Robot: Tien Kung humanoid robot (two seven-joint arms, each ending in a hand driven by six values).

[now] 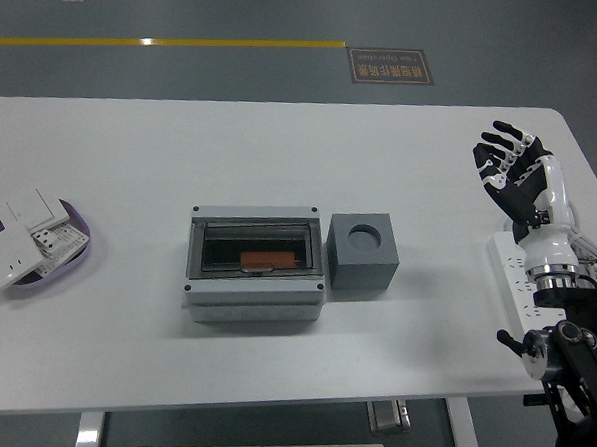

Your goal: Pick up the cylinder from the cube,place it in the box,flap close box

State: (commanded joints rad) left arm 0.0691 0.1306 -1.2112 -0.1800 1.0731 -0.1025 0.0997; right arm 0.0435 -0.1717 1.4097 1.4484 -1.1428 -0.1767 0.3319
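Hovered right hand over the worktop's right edge, fingers spread, grasping nothing; well apart from cube and box.

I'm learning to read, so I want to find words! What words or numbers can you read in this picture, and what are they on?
Floor sign: has writing on it, but it is too small and blurred to read.
Nothing readable shows on the box, the cube or the power strip.

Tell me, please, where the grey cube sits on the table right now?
In the head view the grey cube sits near the table's middle, right beside the grey box on its right, well left of the right hand.
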